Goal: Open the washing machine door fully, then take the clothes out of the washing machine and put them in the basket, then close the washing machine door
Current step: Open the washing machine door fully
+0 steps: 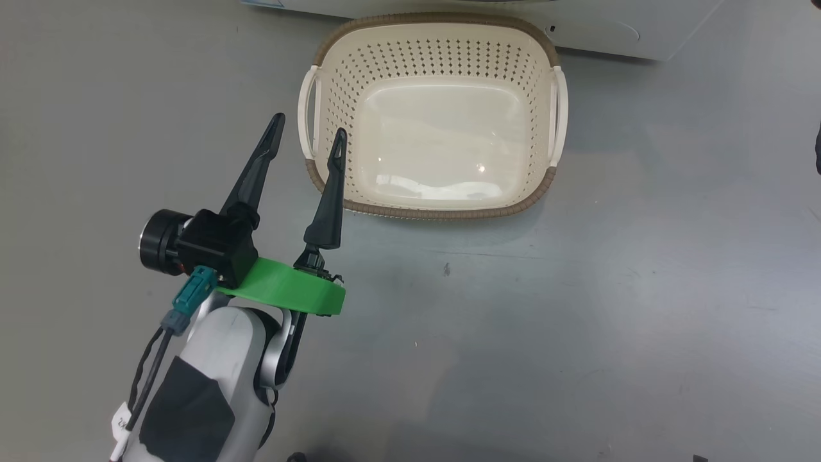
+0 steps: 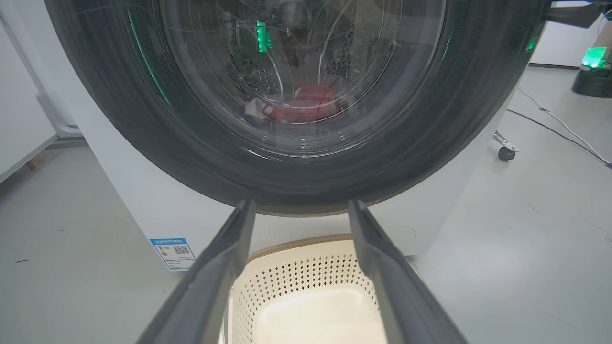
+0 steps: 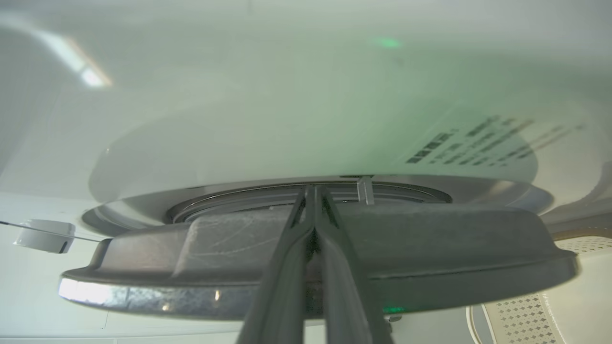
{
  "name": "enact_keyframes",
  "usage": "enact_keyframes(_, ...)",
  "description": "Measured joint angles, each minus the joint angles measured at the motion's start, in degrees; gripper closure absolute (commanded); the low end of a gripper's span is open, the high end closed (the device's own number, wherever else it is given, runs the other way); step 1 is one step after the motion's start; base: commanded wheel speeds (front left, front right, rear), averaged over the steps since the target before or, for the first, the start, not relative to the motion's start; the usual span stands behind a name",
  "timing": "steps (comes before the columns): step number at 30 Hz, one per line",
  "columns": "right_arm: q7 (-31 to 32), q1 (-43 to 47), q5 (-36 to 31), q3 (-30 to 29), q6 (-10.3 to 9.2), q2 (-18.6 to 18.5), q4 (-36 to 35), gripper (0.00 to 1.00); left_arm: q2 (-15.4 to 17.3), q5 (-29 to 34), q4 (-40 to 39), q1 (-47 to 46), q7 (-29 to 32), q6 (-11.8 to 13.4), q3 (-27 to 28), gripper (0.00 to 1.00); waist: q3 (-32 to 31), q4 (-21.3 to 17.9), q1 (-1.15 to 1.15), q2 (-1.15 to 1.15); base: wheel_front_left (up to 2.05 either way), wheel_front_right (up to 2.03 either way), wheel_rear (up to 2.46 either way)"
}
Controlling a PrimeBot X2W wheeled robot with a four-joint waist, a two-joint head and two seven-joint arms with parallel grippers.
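The washing machine door fills the top of my left wrist view, and through its glass the red clothes lie low in the drum. In my right wrist view the door runs edge-on across mid-frame against the white washing machine. My right claw, pressed together, points at its far edge; I cannot tell if it touches. The basket sits at the head view's upper centre on the floor. My left claw is spread wide, lower left, just beside it.

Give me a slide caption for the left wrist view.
Open left gripper before the washing machine door, red clothes through its glass, basket below.
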Motion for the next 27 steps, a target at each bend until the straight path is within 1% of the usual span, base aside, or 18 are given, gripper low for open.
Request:
enact_keyframes(13, 3.69, -1.74, 2.05, -0.15, 0.22, -0.42, 3.18, 1.0, -0.19, -0.05, 0.19, -0.19, 0.0, 0.01, 0.7, 0.0, 0.12, 0.4, 0.0, 0.0, 0.0, 0.0, 0.0)
enact_keyframes(15, 4.65, -1.72, 2.38, -0.16, 0.86, -0.48, 3.99, 1.0, -0.21, -0.05, 0.57, -0.31, 0.0, 0.01, 0.7, 0.0, -0.05, 0.32, 0.0, 0.0, 0.0, 0.0, 0.0)
enact_keyframes(20, 6.67, -1.31, 4.0, -0.09, 1.69, -0.27, 5.69, 1.0, -0.23, -0.05, 1.38, -0.31, 0.0, 0.01, 0.68, 0.0, -0.76, -0.22, 0.0, 0.0, 0.0, 0.0, 0.0)
enact_keyframes(27, 9.96, 1.15, 5.13, 0.75, 3.87, 0.36, 7.21, 1.0, -0.26, -0.05, 3.1, -0.3, -0.01, 0.02, 0.79, 0.0, -2.48, -1.13, 0.0, 0.0, 0.0, 0.0, 0.0)
